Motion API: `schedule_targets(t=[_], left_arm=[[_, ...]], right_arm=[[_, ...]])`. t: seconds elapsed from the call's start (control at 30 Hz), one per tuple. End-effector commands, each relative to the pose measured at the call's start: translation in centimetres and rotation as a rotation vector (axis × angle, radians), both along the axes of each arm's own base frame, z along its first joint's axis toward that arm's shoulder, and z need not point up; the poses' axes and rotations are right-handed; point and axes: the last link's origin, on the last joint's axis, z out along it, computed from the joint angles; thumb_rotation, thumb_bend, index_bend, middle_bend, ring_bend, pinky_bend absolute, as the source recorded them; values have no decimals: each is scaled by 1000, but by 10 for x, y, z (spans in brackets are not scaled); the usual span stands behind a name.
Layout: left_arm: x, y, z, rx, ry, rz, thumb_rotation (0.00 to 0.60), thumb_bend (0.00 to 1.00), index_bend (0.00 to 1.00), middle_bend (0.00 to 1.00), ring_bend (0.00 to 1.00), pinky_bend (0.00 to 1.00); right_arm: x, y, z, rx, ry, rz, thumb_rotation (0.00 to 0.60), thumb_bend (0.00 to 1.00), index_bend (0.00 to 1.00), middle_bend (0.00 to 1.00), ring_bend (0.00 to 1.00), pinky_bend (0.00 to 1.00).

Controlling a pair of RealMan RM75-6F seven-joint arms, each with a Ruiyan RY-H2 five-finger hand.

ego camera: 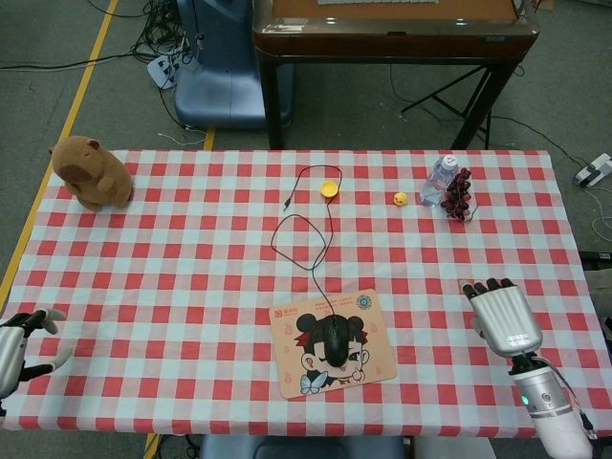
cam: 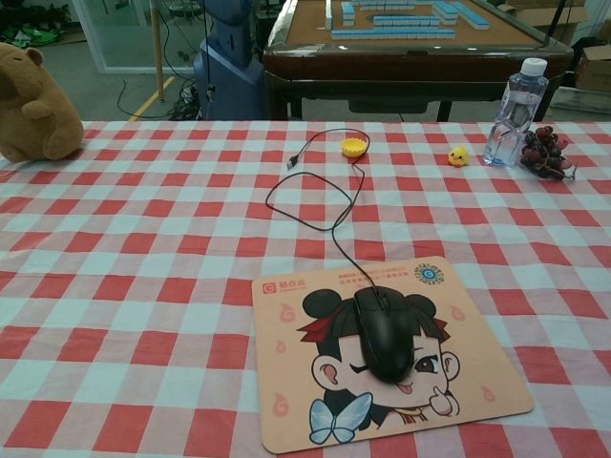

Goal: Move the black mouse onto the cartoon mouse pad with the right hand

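Observation:
The black mouse (ego camera: 334, 338) (cam: 384, 331) lies on the middle of the cartoon mouse pad (ego camera: 287, 368) (cam: 477, 372), with its cable (ego camera: 313, 251) (cam: 336, 229) looping away toward the far side of the table. My right hand (ego camera: 503, 316) hovers well to the right of the pad near the table's front right, fingers spread and holding nothing. My left hand (ego camera: 17, 344) shows at the front left table edge, fingers apart and empty. Neither hand appears in the chest view.
A brown plush capybara (ego camera: 89, 171) (cam: 33, 103) sits at the far left. A small yellow cup (ego camera: 329, 188) (cam: 354, 147), a yellow duck (ego camera: 401, 199) (cam: 458, 156), a water bottle (ego camera: 439, 179) (cam: 509, 112) and dark grapes (ego camera: 460, 195) (cam: 545, 153) stand along the far side.

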Motion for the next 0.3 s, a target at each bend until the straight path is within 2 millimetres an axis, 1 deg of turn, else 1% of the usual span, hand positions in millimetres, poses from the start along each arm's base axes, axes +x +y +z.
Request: schedule_targets(t=[0.03, 0.1, 0.2, 0.3], left_arm=[[2, -1, -2, -10, -3, -14, 600, 178, 491, 528, 440, 598], [3, -2, -5, -19, -3, -20, 600, 179, 492, 528, 439, 598], [3, -2, -7, -29, 0, -21, 600, 178, 492, 528, 440, 598], [3, -1, -9, -30, 5, -23, 600, 178, 492, 528, 440, 598]], right_arm=[[-22, 18, 16, -82, -80, -101, 600, 0, 376, 604, 511, 594], [-31, 25, 20, -108, -111, -141, 600, 0, 376, 601, 509, 594], [-41, 30, 25, -124, -132, -190, 600, 0, 376, 594, 504, 594], [-42, 30, 34, -157, -138, -185, 600, 0, 376, 582, 493, 593]])
